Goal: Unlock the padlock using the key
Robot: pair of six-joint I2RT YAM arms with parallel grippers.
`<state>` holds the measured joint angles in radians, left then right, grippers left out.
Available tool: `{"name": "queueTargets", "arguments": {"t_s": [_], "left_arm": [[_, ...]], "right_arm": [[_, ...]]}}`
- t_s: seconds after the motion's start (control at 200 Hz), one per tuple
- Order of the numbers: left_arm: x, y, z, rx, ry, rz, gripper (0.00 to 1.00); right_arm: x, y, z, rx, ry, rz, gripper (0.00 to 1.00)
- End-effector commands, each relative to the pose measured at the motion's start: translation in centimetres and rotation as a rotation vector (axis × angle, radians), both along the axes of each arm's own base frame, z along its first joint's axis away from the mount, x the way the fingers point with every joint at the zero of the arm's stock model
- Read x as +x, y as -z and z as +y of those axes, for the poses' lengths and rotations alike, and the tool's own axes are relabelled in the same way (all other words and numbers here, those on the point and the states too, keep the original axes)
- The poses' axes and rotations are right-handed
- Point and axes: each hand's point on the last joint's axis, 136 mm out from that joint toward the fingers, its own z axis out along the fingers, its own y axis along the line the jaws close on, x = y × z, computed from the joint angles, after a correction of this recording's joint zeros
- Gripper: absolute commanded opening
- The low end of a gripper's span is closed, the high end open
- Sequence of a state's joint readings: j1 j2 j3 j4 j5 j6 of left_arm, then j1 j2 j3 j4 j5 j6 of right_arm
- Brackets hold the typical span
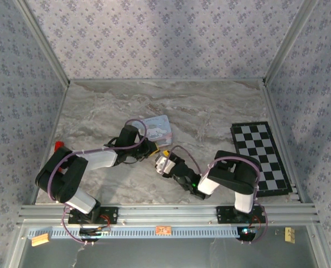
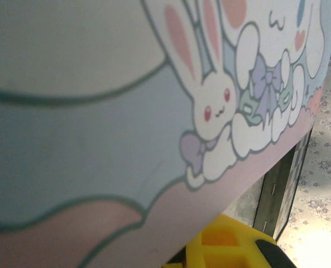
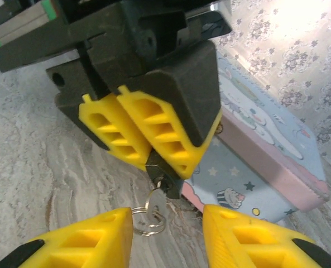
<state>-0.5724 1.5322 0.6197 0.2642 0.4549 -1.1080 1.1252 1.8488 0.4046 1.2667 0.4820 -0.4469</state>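
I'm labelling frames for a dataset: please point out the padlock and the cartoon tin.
padlock (image 3: pixel 168 187), right wrist view, on its black body.
cartoon tin (image 3: pixel 277 139), right wrist view, on its printed lid.

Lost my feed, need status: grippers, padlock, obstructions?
Left gripper shut on padlock. Right gripper open, flanking hanging key ring. Tin beside padlock, not blocking.

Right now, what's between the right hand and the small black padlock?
Right wrist view: a thin silvery wire ring hangs under the small black padlock, reaching the right hand.
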Motion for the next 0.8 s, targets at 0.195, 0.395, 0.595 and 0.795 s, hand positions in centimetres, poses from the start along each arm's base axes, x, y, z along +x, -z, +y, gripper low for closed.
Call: {"name": "queueTargets", "arguments": {"t_s": [0.195, 0.395, 0.595, 0.795], "left_arm": [[0.1, -1.5, -0.4, -0.035, 0.016, -0.030, 0.00], [0.1, -1.6, -0.4, -0.036, 0.016, -0.032, 0.00], [0.0, -1.5, -0.6, -0.036, 0.019, -0.030, 0.00], [-0.1, -1.6, -0.8, -0.040, 0.027, -0.033, 0.00]], "right_arm": [[0.2, 0.1, 0.9, 0.010, -0.015, 0.001, 0.36], [0.5, 0.3, 0.8, 0.009, -0.003, 0.011, 0.32], [0.7, 0.8, 0.6, 0.014, 0.006, 0.023, 0.31], [0.8, 1.3, 0.7, 0.000, 0.011, 0.030, 0.29]]}}
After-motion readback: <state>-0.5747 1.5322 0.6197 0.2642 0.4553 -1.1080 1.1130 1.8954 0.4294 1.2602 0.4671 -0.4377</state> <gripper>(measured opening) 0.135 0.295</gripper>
